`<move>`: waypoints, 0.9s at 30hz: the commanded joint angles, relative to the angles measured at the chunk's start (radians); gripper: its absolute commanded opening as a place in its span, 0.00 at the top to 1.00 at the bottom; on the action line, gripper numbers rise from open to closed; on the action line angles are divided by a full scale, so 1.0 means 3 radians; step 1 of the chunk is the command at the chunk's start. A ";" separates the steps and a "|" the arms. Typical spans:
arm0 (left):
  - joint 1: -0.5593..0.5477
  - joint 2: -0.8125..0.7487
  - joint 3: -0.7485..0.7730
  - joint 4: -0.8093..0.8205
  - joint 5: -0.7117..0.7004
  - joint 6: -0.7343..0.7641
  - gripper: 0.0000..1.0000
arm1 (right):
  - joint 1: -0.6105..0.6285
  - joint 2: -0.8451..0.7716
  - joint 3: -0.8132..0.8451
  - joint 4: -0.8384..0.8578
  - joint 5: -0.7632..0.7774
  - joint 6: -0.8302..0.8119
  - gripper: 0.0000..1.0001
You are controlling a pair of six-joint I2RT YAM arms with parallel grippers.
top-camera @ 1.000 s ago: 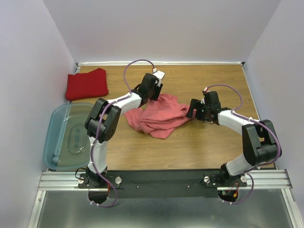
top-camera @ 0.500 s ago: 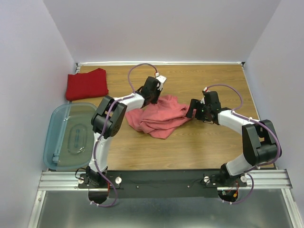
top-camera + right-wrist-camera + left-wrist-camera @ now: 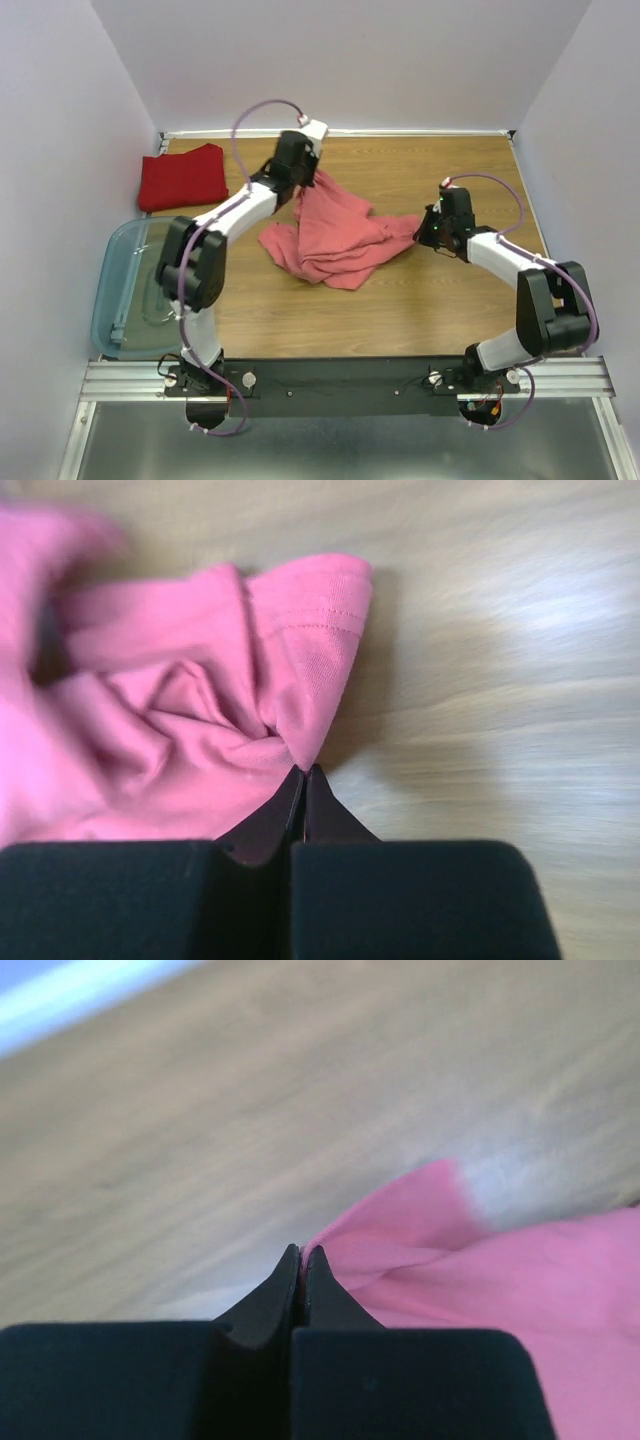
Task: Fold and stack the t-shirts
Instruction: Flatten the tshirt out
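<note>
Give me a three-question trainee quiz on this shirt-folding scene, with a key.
1. True or false: the left hand and the right hand are each shut on the salmon-pink shirt.
2. The deep red shirt is: A) hanging from the left hand; B) lying at the table's far-left corner; C) under the salmon-pink shirt.
3. Name the container at the table's near-left edge.
Key: 1 true; 2 B; 3 the clear bluish bin.
</note>
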 commanded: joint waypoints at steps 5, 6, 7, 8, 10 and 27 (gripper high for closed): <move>0.0530 -0.1151 -0.0172 -0.0067 -0.0150 -0.0083 1.00 | -0.0336 -0.0618 0.0457 -0.0158 0.0557 -0.0187 0.99; 0.0556 -0.1303 -0.0192 -0.0068 -0.0145 -0.0103 1.00 | -0.0341 -0.0730 0.0509 -0.0178 0.0644 -0.0208 0.99; 0.0576 -0.1371 -0.0223 -0.0073 -0.0140 -0.0113 1.00 | -0.0341 -0.0781 0.0560 -0.0199 0.0670 -0.0238 0.99; 0.0602 -0.1437 -0.0243 -0.0083 -0.0134 -0.0119 1.00 | -0.0346 -0.0838 0.0621 -0.0224 0.0706 -0.0259 0.99; 0.0643 -0.1611 -0.0264 -0.0103 -0.0129 -0.0154 1.00 | -0.0346 -0.0981 0.0764 -0.0245 0.0778 -0.0300 0.99; 0.0714 -0.3093 -0.0198 -0.0482 -0.0461 -0.0196 1.00 | -0.0341 -0.2105 0.1327 -0.0526 0.0773 -0.0709 0.95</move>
